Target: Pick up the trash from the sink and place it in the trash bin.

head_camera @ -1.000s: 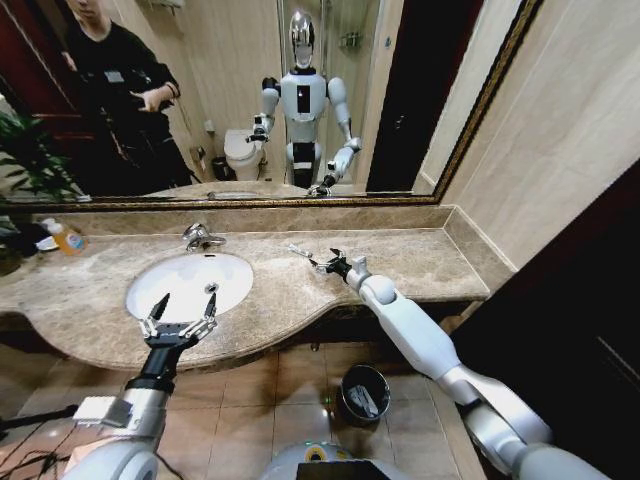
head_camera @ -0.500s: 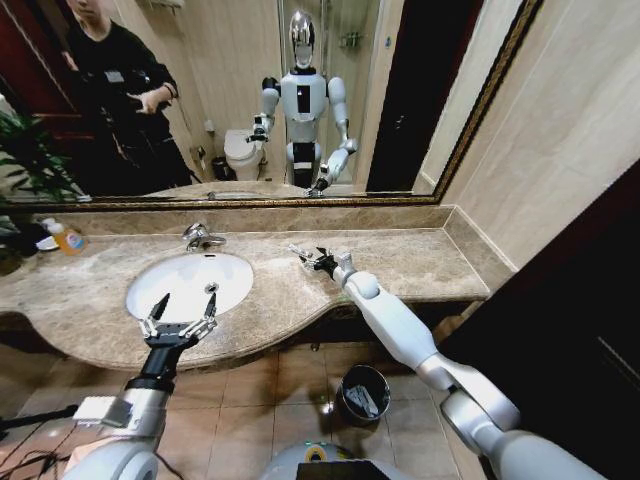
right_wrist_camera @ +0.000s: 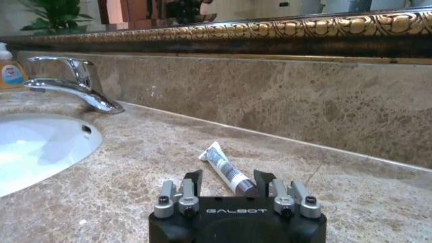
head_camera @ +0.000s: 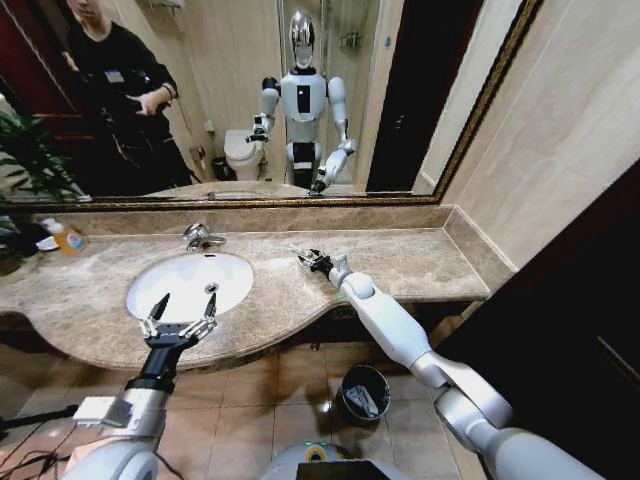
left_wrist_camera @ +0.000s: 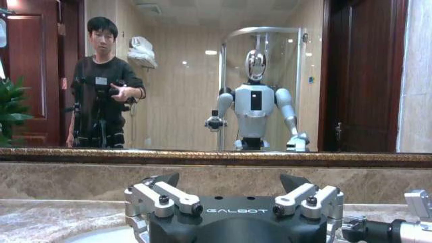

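Chrome faucet (head_camera: 201,237) behind your sink (head_camera: 190,284), orange bottle (head_camera: 66,238) far left, trash bin (head_camera: 363,393) on the tiled floor below. Beige marble countertop (head_camera: 420,262), mirror above. Your right gripper (head_camera: 312,260) is low on the counter, fingers narrowly parted around a white-blue tube (right_wrist_camera: 226,169). Left gripper (head_camera: 181,309) hovers wide open at the basin's front edge.

Count at this moment. Sinks: one, white oval sink (head_camera: 190,283) set in the marble counter. Faucets: one chrome faucet (head_camera: 199,237) behind it. Trash on the counter: one white tube (right_wrist_camera: 225,169) with a dark cap, lying between the right gripper's (head_camera: 310,260) spread fingers. Trash bins: one dark trash bin (head_camera: 364,394) on the floor. Orange bottles: one orange bottle (head_camera: 66,238) at the far left. Grippers: two; the left gripper (head_camera: 183,306), fingers apart, over the basin's front edge.
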Robot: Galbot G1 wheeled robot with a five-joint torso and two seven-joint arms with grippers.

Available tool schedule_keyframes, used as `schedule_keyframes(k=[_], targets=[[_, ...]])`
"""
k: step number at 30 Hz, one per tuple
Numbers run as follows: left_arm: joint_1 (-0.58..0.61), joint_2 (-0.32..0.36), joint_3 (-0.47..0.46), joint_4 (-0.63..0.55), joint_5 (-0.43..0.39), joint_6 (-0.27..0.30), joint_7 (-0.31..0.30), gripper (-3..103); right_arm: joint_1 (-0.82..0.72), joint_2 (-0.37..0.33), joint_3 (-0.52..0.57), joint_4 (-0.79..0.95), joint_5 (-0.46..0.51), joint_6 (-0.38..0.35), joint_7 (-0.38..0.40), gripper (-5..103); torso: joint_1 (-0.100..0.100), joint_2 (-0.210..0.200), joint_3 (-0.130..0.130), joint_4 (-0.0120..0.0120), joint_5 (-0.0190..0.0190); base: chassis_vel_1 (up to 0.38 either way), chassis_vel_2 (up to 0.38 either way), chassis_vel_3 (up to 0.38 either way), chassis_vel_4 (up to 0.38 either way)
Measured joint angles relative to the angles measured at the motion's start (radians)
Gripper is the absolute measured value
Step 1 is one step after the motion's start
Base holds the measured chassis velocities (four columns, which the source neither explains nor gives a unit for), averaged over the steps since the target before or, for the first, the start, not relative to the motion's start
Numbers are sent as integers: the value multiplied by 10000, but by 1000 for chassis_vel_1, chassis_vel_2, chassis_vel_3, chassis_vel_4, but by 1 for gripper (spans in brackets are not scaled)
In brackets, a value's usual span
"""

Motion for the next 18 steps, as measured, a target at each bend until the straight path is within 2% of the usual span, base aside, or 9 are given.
schedule_keyframes(k=[1,3,4,6,8,13,14,16,18], targets=[[0,0,0,0,0,0,0,100,-23,-2,7,-1,-3,11,0,48,0,0,0,0,0,0,0,0,0],[0,0,0,0,0,0,0,100,-59,-15,19,0,-8,27,0,48,0,0,0,0,1,0,0,0,0],[0,0,0,0,0,0,0,100,-69,-24,22,4,-10,31,0,41,0,0,0,0,1,0,0,0,0],[0,0,0,0,0,0,0,100,-96,-47,28,32,-12,40,0,41,0,0,0,0,1,0,0,0,0],[0,0,0,0,0,0,0,100,-133,-83,28,111,-12,42,0,26,0,0,0,0,1,0,0,0,0],[0,0,0,0,0,-1,0,100,-164,-95,29,186,-12,48,0,21,0,0,0,-1,1,0,0,0,0],[0,0,0,0,0,0,0,100,-172,-84,30,197,-15,53,0,10,-1,0,0,0,1,0,0,0,0],[0,0,0,0,0,0,0,100,-178,-67,30,197,-31,54,0,4,-1,0,0,0,1,0,0,0,0],[0,0,0,0,0,0,0,100,-179,-62,30,198,-43,54,0,4,-1,0,0,0,1,0,0,0,0]])
